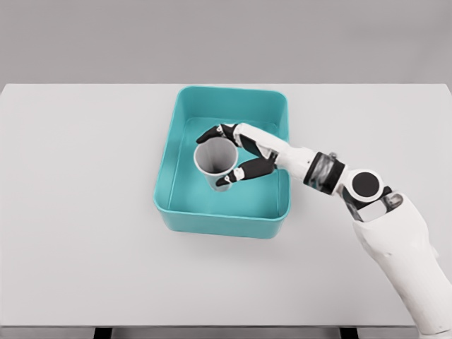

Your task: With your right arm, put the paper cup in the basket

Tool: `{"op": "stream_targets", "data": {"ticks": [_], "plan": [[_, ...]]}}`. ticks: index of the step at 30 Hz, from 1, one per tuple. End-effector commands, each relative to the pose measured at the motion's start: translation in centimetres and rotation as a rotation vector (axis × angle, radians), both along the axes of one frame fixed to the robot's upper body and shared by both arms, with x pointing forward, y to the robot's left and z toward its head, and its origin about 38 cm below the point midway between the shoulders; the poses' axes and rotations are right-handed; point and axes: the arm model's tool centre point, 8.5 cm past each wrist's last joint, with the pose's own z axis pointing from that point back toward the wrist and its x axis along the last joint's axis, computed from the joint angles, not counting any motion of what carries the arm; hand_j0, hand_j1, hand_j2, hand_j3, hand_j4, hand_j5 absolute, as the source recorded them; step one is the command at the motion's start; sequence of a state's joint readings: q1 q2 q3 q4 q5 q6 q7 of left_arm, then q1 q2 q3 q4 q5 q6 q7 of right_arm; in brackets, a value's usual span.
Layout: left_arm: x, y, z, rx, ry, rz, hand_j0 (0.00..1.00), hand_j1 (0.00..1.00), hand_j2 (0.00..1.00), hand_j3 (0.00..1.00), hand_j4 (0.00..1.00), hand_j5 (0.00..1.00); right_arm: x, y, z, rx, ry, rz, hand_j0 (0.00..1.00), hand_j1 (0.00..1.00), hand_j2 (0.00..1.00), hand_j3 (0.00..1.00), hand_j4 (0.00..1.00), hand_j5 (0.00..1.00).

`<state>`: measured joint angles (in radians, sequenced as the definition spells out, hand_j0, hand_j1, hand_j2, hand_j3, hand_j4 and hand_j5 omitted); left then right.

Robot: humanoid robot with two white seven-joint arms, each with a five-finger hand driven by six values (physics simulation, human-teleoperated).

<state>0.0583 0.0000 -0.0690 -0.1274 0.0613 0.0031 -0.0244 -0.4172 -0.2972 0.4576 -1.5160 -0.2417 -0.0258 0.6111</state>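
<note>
A grey paper cup [215,159] stands upright with its open mouth up, inside the teal basket [182,111] at the middle of the white table. My right hand [227,154] reaches in from the right over the basket's right wall. Its black-tipped fingers [212,132] curl around the far side of the cup and the thumb [248,170] presses the near side. The cup's base is hidden behind its own rim, so I cannot tell whether it rests on the basket floor. My left arm is out of view.
The white table [78,212] stretches wide on both sides of the basket. My right forearm [332,176] crosses the table to the right of the basket. The table's front edge runs along the bottom of the view.
</note>
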Motion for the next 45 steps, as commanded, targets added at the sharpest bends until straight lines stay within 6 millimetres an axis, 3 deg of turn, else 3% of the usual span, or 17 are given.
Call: {"op": "stream_targets", "data": {"ticks": [1, 24, 28, 45], "plan": [[0.0, 0.0, 0.0, 0.0, 0.0, 0.0, 1.0, 1.0, 1.0, 1.0, 1.0, 1.0, 0.07, 0.23, -0.36, 0.003, 0.011, -0.001, 0.66, 0.66, 0.66, 0.66, 0.66, 0.66], [0.0, 0.0, 0.0, 0.0, 0.0, 0.0, 1.0, 1.0, 1.0, 1.0, 1.0, 1.0, -0.24, 0.51, -0.78, -0.002, 0.021, 0.008, 0.7, 0.7, 0.7, 0.7, 0.7, 0.7], [0.0, 0.0, 0.0, 0.0, 0.0, 0.0, 1.0, 1.0, 1.0, 1.0, 1.0, 1.0, -0.42, 0.56, -0.83, -0.002, 0.021, 0.011, 0.77, 0.77, 0.77, 0.77, 0.77, 0.77], [0.0, 0.0, 0.0, 0.0, 0.0, 0.0, 1.0, 1.0, 1.0, 1.0, 1.0, 1.0, -0.54, 0.6, -0.75, -0.001, 0.021, 0.012, 0.8, 0.8, 0.8, 0.8, 0.8, 0.8]]}}
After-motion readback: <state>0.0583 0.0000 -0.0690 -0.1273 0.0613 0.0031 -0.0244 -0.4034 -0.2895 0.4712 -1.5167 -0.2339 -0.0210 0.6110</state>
